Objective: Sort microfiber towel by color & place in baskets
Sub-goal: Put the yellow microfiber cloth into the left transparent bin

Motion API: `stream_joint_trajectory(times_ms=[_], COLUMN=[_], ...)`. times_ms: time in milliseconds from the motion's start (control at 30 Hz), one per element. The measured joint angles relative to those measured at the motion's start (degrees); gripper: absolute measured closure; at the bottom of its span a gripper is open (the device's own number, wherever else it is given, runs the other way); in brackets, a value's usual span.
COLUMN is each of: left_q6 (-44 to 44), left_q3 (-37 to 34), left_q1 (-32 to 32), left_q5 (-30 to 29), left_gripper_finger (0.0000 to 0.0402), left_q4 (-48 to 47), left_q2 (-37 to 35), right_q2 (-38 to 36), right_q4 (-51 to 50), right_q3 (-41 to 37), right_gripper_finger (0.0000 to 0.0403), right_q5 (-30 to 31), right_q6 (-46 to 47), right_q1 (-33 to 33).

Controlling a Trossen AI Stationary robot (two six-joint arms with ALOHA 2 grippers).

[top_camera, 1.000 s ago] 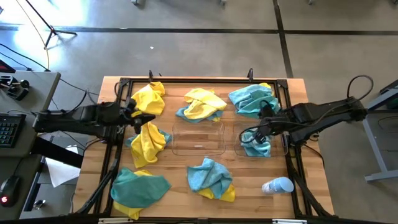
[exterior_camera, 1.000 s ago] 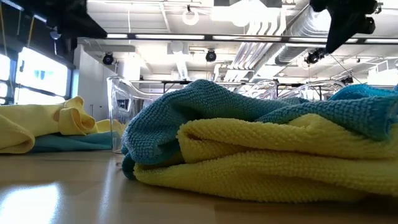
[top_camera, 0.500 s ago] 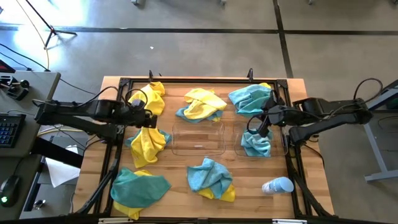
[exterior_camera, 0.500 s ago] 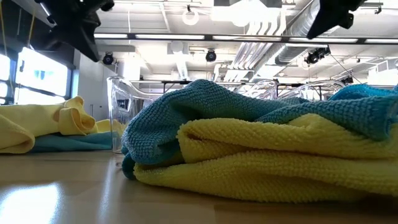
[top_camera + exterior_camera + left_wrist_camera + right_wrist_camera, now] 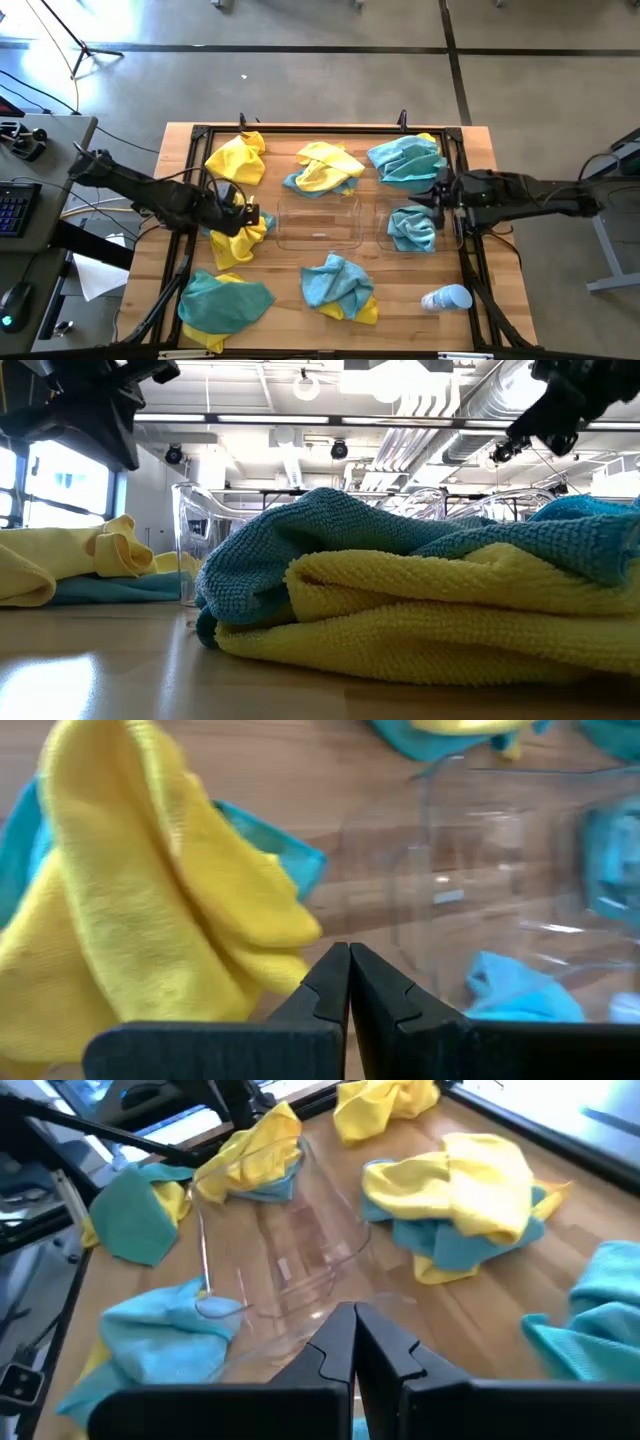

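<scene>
Overhead, the wooden table [image 5: 300,320] carries two clear baskets side by side at its centre. The left basket [image 5: 318,222] holds no cloth; the right basket [image 5: 452,238] holds one light-blue towel [image 5: 411,228].

The left gripper [image 5: 247,214] sits over the yellow towel [image 5: 236,232] lying just beside the left basket's outer wall, on a teal cloth whose edge shows beneath it. In the left wrist view its fingers [image 5: 325,988] are pressed together with nothing between them, the yellow towel [image 5: 150,910] just beyond the tips.

The right gripper [image 5: 437,194] hangs above the far edge of the right basket, near the blue towel pile [image 5: 405,160] at the table's far right. In the right wrist view its fingers [image 5: 337,1345] are likewise closed and empty.

Other towels: a yellow one [image 5: 236,160] far left; a yellow-on-teal heap [image 5: 322,167] far centre; a blue-and-yellow heap [image 5: 338,287] near centre; a teal-and-yellow heap [image 5: 220,303] near left. A white and light-blue bottle [image 5: 446,299] lies near right.
</scene>
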Motion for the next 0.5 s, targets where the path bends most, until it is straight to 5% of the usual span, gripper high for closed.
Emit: stream_joint_trajectory(times_ms=[333, 500], left_q6=[-0.07, 1.03], left_q3=[-0.02, -0.02], left_q1=[2.12, 4.04], left_q5=[-0.19, -0.44], left_gripper_finger=[0.0400, 0.0367], left_q4=[-4.58, -7.80], left_q2=[0.32, 0.64], right_q2=[-1.92, -2.00], right_q4=[0.96, 1.00], right_q3=[-4.98, -4.98], right_gripper_finger=[0.0403, 0.0403], right_q5=[-5.93, -6.29], right_q6=[3.93, 3.95], right_q1=[-1.54, -1.53])
